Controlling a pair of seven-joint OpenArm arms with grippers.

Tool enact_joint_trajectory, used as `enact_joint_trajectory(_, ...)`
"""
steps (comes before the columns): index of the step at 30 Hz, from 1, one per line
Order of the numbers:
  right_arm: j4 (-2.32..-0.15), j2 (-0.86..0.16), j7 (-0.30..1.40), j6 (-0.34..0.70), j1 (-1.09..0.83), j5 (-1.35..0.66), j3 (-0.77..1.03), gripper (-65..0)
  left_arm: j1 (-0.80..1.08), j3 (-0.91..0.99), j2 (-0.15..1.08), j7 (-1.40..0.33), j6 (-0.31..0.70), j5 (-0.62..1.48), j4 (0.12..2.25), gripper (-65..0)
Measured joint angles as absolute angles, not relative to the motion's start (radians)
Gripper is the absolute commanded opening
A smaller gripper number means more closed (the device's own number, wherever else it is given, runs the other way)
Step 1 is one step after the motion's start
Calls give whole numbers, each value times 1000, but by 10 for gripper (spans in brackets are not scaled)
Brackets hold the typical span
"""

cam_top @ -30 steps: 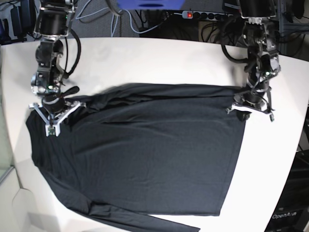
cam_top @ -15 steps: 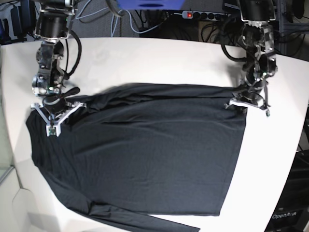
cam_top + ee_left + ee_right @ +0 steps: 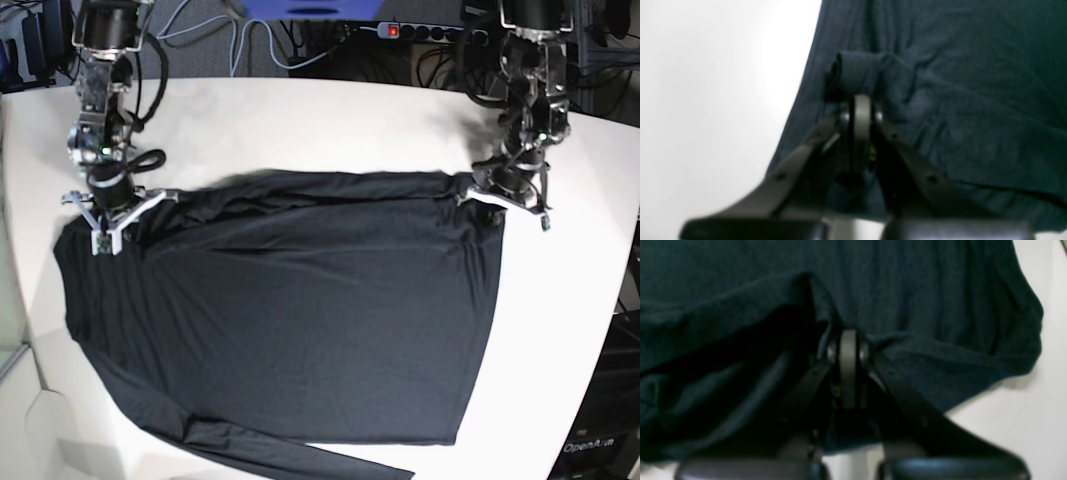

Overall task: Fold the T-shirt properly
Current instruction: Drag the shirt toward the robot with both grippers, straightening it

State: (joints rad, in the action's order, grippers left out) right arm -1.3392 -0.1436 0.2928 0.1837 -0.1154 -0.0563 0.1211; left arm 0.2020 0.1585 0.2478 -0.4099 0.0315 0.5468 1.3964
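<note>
Between both clamped grippers, the T-shirt (image 3: 290, 310) lies spread flat.

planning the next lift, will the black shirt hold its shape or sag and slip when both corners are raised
The T-shirt probably sags: fabric already bunches at the left end effector. Its slight sheen hints it may slide on the table. It looks thin, so likely light.

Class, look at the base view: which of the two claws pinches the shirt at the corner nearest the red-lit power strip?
The left claw, on that view's right, grips the T-shirt there; the right claw is farther away.
</note>
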Motion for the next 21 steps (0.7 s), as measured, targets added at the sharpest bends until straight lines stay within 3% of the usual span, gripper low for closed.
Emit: enact_joint_trajectory(21,-1357,-149,24,176,-317,-83,129,-649,303,161,327,-350,57,566,1409,-639)
